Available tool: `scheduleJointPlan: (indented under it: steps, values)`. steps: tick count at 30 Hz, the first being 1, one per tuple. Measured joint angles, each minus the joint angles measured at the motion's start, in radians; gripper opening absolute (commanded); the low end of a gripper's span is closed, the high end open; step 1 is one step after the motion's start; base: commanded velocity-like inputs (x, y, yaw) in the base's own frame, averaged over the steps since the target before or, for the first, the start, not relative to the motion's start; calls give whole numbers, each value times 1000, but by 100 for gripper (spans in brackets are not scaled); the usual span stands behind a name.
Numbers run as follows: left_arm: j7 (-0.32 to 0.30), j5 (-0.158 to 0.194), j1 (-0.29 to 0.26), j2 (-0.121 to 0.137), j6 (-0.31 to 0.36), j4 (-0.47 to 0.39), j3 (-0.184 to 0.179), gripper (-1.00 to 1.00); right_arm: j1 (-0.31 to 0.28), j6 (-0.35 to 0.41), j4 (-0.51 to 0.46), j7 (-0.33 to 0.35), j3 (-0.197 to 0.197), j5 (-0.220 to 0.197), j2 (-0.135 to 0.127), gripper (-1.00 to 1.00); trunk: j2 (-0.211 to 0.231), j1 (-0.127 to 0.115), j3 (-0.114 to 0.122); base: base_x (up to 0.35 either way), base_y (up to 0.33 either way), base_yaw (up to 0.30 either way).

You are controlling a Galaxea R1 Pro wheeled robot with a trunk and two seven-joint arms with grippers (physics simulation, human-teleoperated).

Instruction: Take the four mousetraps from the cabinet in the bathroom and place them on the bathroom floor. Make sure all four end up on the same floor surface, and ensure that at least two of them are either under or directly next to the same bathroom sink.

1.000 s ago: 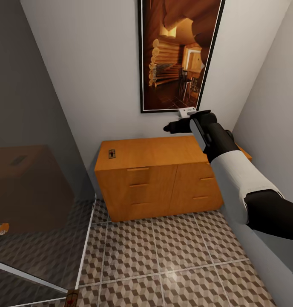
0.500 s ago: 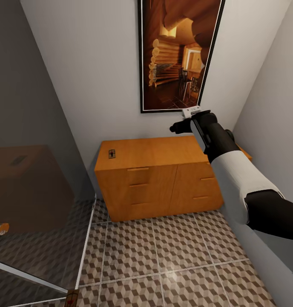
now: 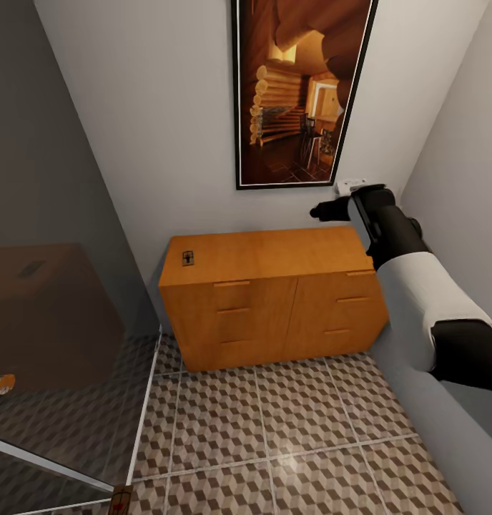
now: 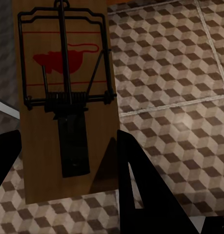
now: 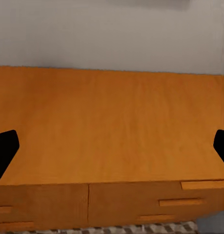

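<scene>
Down low, the left gripper (image 4: 63, 161) has its two dark fingers (image 4: 141, 185) spread apart on either side of a mousetrap (image 4: 65, 97), a flat tan board with a red mouse shape and dark wire parts. The fingers hold the board between them, above the tiles. Under it is the bathroom floor (image 4: 170, 73), with brown and beige cube tiles and pale lines. In the head view, the top of the mousetrap held in the left gripper peeks in at the near edge, just beside a thin white strip at the foot of a glass wall (image 3: 53, 322). Farther off, the tiles run up to the orange-wood cabinet (image 3: 274, 307), which stands against the white wall. One more mousetrap on the cabinet (image 3: 188, 257) lies flat on the cabinet's top, near its left end. The right gripper (image 3: 325, 212) hangs in the air above the right end of the cabinet top (image 5: 112, 126), touching nothing, and its two black fingertips (image 5: 4, 148) are wide apart. Behind it, a tall picture (image 3: 299, 93) of a log cabin room hangs on the wall.
</scene>
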Motion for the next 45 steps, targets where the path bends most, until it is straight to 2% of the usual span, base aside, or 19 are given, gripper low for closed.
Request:
scheduleJointPlan:
  steps: [2,6,10,16,19,21,26,28,34,40,45]
  values:
    - [0,0,0,0,0,0,0,-100,0,-1,0,-14,-65,2,-14,100,0,0,0,0,0,0]
    - [0,0,0,0,0,0,0,-100,0,-3,0,-42,-118,1,-23,100,0,0,0,0,0,0]
    - [0,0,0,0,0,0,0,-100,0,-4,3,-56,-133,0,-24,100,0,0,0,0,0,0]
    - [0,0,0,0,0,0,0,-100,0,-3,6,-59,-132,-1,-18,100,0,0,0,0,0,0]
    - [0,0,0,0,0,0,0,-100,-1,-2,10,-58,-122,-1,-13,100,0,0,0,0,0,0]
    - [0,0,0,0,0,0,0,-100,-1,-1,15,-57,-97,-1,-11,100,0,0,0,0,0,0]
    - [0,0,0,0,0,0,0,-100,-1,0,43,-52,9,-3,-4,100,0,0,0,0,0,0]
    - [0,0,0,0,0,0,0,-100,-1,0,58,-49,34,-3,2,100,0,0,0,0,0,0]
    - [0,0,0,0,0,0,0,-100,0,-1,80,-28,59,-4,11,100,0,0,0,0,0,0]
    - [0,0,0,0,0,0,0,-100,0,-2,83,-14,60,-5,9,100,0,0,0,0,0,0]
    - [0,0,0,0,0,0,0,-100,0,-3,83,34,59,-6,5,100,0,0,0,0,0,0]
